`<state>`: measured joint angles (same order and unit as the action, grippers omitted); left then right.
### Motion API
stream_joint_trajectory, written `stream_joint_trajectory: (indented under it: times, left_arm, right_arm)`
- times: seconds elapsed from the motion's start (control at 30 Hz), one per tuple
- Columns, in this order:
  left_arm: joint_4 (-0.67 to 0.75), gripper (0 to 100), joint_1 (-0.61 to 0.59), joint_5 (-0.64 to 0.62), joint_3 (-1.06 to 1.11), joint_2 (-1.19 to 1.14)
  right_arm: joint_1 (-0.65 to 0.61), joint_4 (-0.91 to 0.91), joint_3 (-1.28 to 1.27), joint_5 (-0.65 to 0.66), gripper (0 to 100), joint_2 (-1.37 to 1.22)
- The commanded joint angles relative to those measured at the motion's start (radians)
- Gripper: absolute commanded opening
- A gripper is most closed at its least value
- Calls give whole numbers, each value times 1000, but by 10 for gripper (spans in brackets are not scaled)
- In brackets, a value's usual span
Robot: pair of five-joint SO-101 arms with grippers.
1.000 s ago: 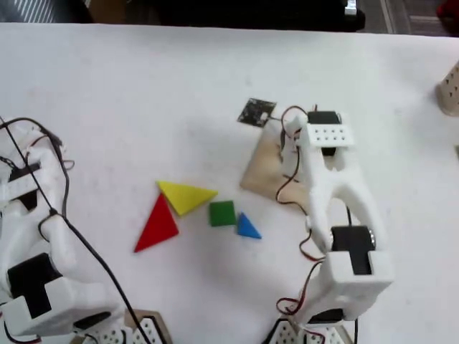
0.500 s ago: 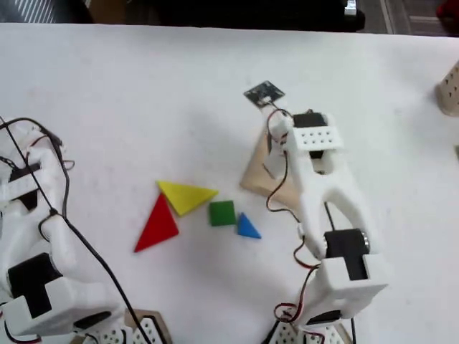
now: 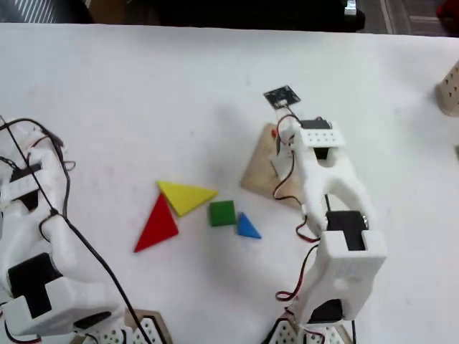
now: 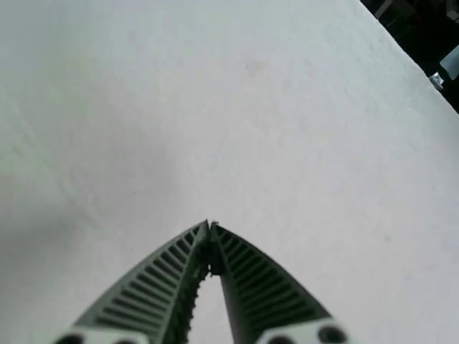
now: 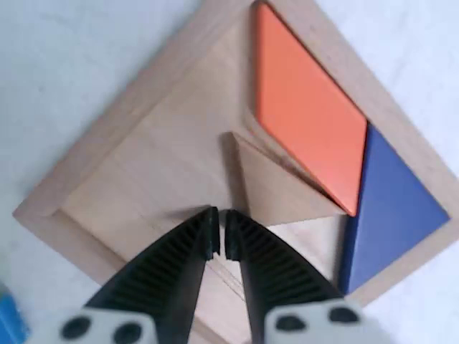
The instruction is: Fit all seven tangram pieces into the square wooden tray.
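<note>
Wooden tray point(image 5: 122, 123) sits right under my clenched right gripper point(image 5: 221, 236), with an orange piece point(image 5: 305, 115), a blue triangle point(image 5: 387, 215) and a pale wood triangle point(image 5: 276, 186) inside. My left gripper point(image 4: 210, 247) is clenched too, over bare table point(image 4: 215, 107).

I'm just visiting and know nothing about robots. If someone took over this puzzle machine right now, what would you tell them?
Left tool: shut, empty, over bare table.
Right tool: shut, empty, above the tray.
Done: orange parallelogram, large blue triangle and what looks like a plain wood triangle lie in the tray.
Left: yellow triangle, red triangle, green square and small blue triangle lie on the table beside the tray.
</note>
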<state>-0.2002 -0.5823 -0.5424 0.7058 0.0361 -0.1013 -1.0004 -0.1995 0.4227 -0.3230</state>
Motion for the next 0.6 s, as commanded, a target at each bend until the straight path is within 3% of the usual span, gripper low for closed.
stream_joint_trajectory:
  times: [0.0,0.57]
  left_arm:
    - [20,24,18,-18,-8,47]
    - [20,24,18,-18,-8,47]
  right_arm:
    - [10,15,41,-12,18,10]
    - [61,21,41,-14,18,19]
